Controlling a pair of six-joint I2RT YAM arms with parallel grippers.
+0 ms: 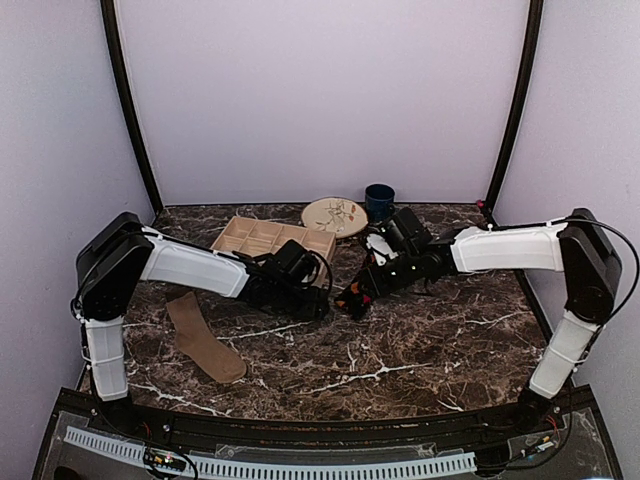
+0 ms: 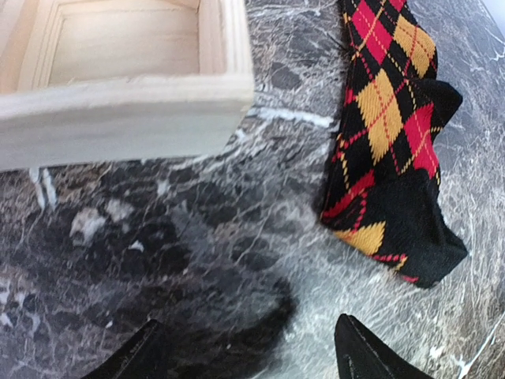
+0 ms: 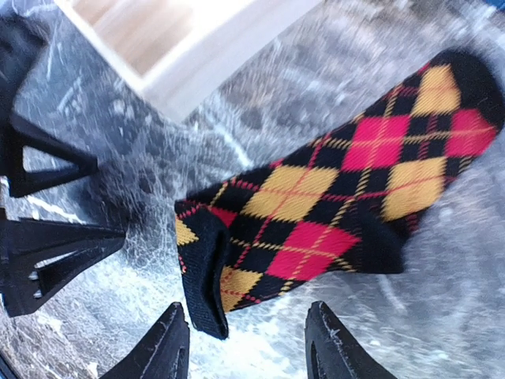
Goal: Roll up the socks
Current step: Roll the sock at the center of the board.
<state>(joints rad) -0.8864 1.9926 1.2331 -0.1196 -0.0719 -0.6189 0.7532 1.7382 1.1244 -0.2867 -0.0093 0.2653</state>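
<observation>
Right gripper (image 3: 245,316), low over the surface (image 1: 400,350), is holding its jaws apart around the folded end of the argyle sock (image 3: 316,213), probably lining up to roll it. Left gripper (image 2: 246,324) is hovering alongside, jaws open and empty. Tan sock (image 1: 205,338) is lying flat, well apart.

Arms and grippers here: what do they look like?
They match: the left arm and right arm have white link shells, black joint housings; a thin black cable loops outside the right shoulder. The left gripper and right gripper have black, tapered, pointed fingers.
</observation>
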